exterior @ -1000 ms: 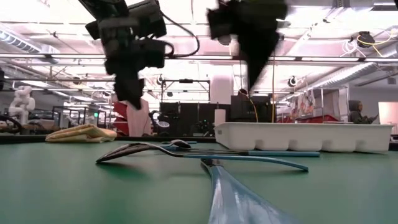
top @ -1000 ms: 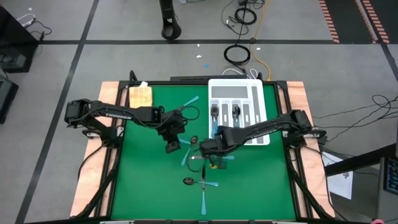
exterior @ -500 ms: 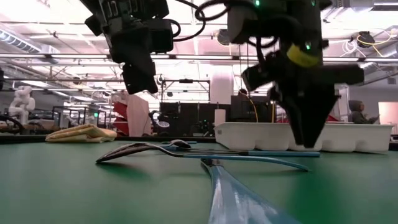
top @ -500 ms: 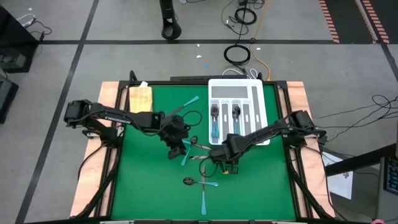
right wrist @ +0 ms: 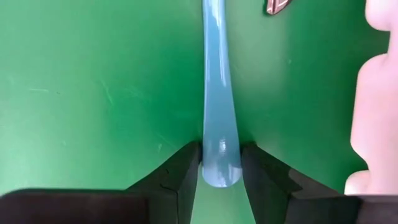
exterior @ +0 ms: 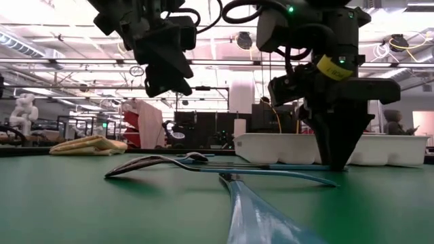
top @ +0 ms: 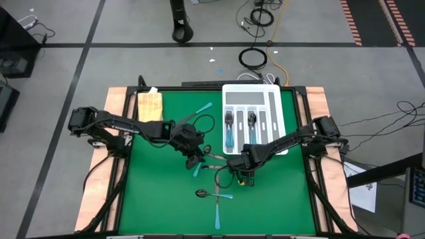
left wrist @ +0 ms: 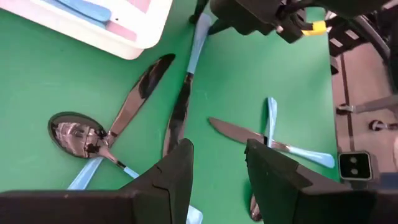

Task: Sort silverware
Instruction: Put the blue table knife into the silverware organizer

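From above, silverware [top: 214, 174] lies scattered mid-table on the green mat [top: 153, 199], near the white tray [top: 254, 99] at the far right. The right wrist camera shows the right gripper [right wrist: 220, 163] lowered to the mat, its parted fingers straddling a blue handle [right wrist: 217, 93], touching both sides. The left gripper [left wrist: 217, 165] hovers open above a spoon [left wrist: 78, 134] and knives.
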Tool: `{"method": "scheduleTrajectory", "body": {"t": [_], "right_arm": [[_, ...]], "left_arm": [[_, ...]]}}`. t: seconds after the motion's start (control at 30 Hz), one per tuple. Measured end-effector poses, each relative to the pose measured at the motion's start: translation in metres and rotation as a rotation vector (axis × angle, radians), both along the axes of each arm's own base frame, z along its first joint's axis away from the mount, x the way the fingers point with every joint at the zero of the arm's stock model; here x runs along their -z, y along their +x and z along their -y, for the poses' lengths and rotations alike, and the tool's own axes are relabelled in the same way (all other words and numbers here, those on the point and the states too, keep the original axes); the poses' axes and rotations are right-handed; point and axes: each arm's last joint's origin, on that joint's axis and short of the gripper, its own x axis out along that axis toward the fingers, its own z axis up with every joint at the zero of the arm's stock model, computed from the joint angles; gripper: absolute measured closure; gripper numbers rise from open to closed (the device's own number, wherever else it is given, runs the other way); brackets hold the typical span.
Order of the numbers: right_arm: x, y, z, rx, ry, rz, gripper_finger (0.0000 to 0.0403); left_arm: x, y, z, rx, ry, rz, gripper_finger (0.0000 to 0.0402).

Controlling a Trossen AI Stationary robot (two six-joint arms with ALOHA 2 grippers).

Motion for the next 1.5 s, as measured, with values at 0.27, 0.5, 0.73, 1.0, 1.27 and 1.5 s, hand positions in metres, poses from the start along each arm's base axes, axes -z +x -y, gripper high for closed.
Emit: {"method": "scheduleTrajectory", "body": {"t": [0.27, 0.5, 0.73, 1.0, 1.27, 1.5], "right_arm": [[0.001, 0.001, 0.0, -0.003, -0.029, 0.025, 0.0287], [0.006, -0.002, 0.001, -0.003, -0.013, 0.019, 0.0287], [0.006, -0.002, 0.001, 0.02, -0.01, 0.022, 0.032], [0.005, -0.001, 0.0, 0.021, -0.013, 0.04, 0.0378], [0.005, 0.0, 0.0, 0.023, -0.016, 0.048, 0.0384], [0.005, 0.0, 0.0, 0.024, -0.014, 0.054, 0.0385]], "left_arm": [[0.018, 0.007, 0.002, -0.028, -0.023, -0.067, 0.0249], [0.041, 0.018, 0.01, -0.02, -0.041, -0.109, 0.0249], [0.048, 0.019, 0.011, -0.025, -0.049, -0.137, 0.0249], [0.046, 0.017, 0.011, -0.034, -0.057, -0.148, 0.0249], [0.048, 0.015, 0.011, -0.027, -0.047, -0.177, 0.0249], [0.048, 0.018, 0.019, 0.06, 0.164, -0.086, 0.0249]]}}
